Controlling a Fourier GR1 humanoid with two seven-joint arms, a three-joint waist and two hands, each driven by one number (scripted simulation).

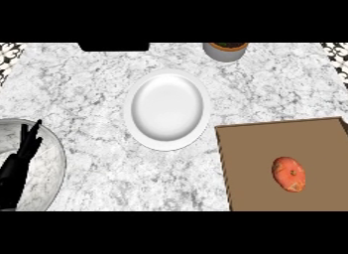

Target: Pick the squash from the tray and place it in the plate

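While the squash (288,174) lies untouched on the brown tray (279,125) at the lower right of the tabletop (88,89), the only robot hand in view is the left robot hand (14,171), low at the far left edge. Its dark fingers point up, straight and relaxed, and it has hold of nothing; it looks to be resting. The right robot hand does not show at all, so its state cannot be told.

The squash is orange-red and oval. Its long axis runs roughly away from the robot, with the far end tipped slightly left. It sits near the tray's middle, apart from the rims. The white plate (167,109) lies up and to the left of the tray, near its corner but not touching it.

From the left robot hand the squash lies well off to the right, beyond the tray's left rim. By this layout the task has not begun, and the right arm is likely the nearer one. It could close across the squash's short width, then carry it left and forward to the plate.
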